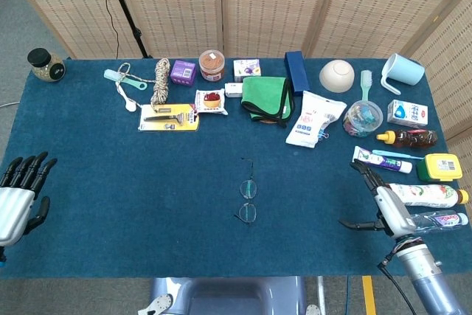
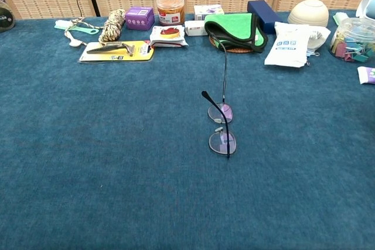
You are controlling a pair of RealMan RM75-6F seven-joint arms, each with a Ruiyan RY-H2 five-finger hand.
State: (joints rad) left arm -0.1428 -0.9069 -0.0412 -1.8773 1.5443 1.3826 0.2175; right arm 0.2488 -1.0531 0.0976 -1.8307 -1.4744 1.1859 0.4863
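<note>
A pair of thin-framed glasses [image 1: 248, 200] [image 2: 221, 127] lies unfolded in the middle of the blue table, arms pointing away from me. My left hand [image 1: 18, 195] hovers at the table's left edge, fingers spread and holding nothing. Over the near right corner my right hand [image 1: 377, 203] is spread wide with the thumb stuck out, also empty. It is just left of a lying bottle [image 1: 426, 195] and below a toothpaste tube [image 1: 380, 159]. Neither hand shows in the chest view.
Along the far side lie a razor card [image 1: 169, 117], rope [image 1: 160, 80], purple box [image 1: 183, 72], brown-lidded jar [image 1: 212, 65], green cloth [image 1: 265, 97], blue box [image 1: 296, 71], white packet [image 1: 313, 118], bowl [image 1: 337, 75] and blue mug [image 1: 403, 71]. A yellow box [image 1: 441, 167] sits at the right edge.
</note>
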